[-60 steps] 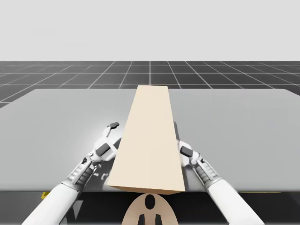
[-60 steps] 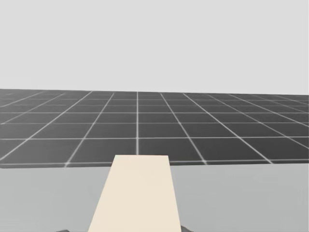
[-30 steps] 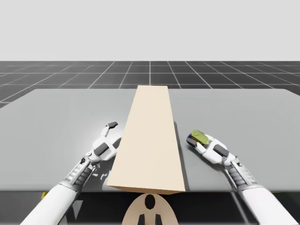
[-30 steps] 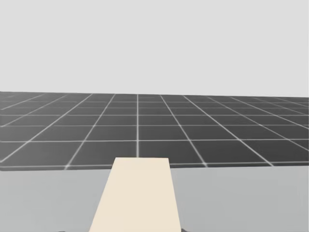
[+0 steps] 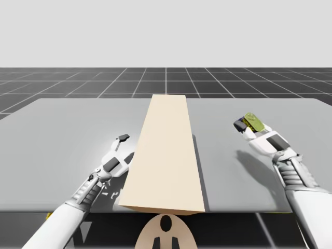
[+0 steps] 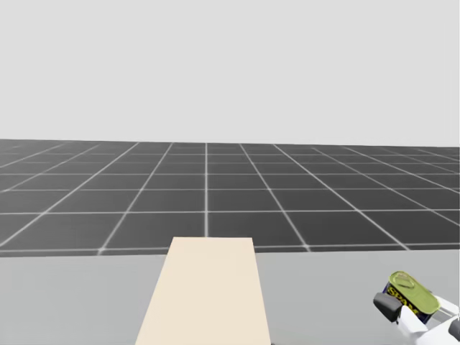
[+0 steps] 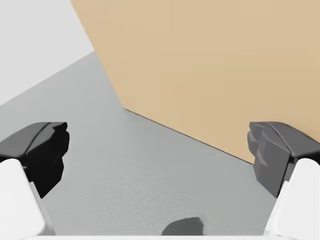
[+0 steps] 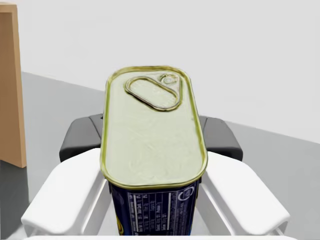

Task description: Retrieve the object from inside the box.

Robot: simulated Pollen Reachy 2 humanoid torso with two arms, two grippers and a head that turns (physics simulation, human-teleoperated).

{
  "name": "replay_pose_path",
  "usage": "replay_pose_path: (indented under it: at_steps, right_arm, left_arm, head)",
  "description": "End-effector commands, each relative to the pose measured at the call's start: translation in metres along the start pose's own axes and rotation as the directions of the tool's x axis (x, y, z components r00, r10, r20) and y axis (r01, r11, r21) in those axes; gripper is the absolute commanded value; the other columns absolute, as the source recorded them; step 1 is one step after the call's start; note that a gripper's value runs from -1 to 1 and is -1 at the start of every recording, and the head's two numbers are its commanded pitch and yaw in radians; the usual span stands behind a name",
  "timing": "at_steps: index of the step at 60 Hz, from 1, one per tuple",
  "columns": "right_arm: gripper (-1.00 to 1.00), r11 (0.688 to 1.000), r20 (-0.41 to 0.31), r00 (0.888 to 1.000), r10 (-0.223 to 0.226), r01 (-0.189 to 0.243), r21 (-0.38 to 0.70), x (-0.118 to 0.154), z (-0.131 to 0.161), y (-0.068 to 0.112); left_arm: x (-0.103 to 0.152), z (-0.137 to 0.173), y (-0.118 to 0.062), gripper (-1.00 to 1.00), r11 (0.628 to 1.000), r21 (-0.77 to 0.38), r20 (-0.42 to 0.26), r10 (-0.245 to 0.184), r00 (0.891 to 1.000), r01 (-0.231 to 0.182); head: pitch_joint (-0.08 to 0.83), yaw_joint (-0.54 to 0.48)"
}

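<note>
The grey surface [image 5: 62, 135] spreads wide under both arms, and a plain tan box [image 5: 166, 155] stands on its middle, reaching from the near edge toward the far one in the high view. My left arm [image 5: 78, 199] comes in low along the box's left side. My right arm [image 5: 295, 181] reaches out well to the right of the box, lifted off the surface, its shadow lying on the grey below it. The left gripper [image 7: 160, 160] is spread wide just above the surface, the box's tan wall close ahead of it and one dark finger [image 7: 272, 155] near that wall. The right gripper [image 5: 246, 126] is pinching a blue oblong can [image 8: 150, 145], one finger pressed to each long side. The can stands upright between the fingers, outside the box and well apart from it, its pale gold-rimmed lid and pull ring facing the wrist camera. In the head view the can sits at the tip of the gripper, right of the box.
</note>
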State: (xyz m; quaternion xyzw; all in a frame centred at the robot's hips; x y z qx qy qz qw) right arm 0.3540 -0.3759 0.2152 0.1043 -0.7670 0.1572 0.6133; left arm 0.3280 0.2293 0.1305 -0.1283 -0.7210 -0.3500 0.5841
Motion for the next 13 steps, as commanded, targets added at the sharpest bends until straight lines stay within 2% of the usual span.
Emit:
replay_pose_path:
  at_steps: [1, 9, 10, 12, 13]
  right_arm:
    - [1.0, 0.994, 0.132, 0.989, 0.074, -0.063, -0.088, 0.07, -0.025, -0.015]
    - [1.0, 0.986, 0.187, 0.972, 0.141, -0.119, -0.121, 0.113, -0.03, -0.012]
    - [1.0, 0.98, 0.2, 0.965, 0.171, -0.145, -0.138, 0.123, -0.031, -0.012]
    - [1.0, 0.973, 0.206, 0.958, 0.2, -0.171, -0.153, 0.129, -0.032, -0.011]
    - [1.0, 0.964, 0.216, 0.948, 0.236, -0.199, -0.178, 0.137, -0.033, -0.011]
  left_arm:
    - [0.002, -0.003, -0.002, -1.0, 1.0, -0.009, 0.019, 0.011, 1.0, -0.011]
    - [0.002, -0.004, -0.002, -1.0, 1.0, -0.008, 0.017, 0.011, 1.0, -0.011]
    - [0.002, -0.004, -0.003, -1.0, 1.0, -0.008, 0.017, 0.012, 1.0, -0.011]
    - [0.001, -0.004, -0.003, -1.0, 1.0, -0.009, 0.017, 0.012, 1.0, -0.012]
    - [0.001, -0.004, -0.003, -1.0, 1.0, -0.009, 0.017, 0.013, 1.0, -0.013]
  head:
    - [0.065, -0.07]
    - [0.066, -0.07]
    - [0.066, -0.07]
    - [0.067, -0.07]
    - [0.068, -0.07]
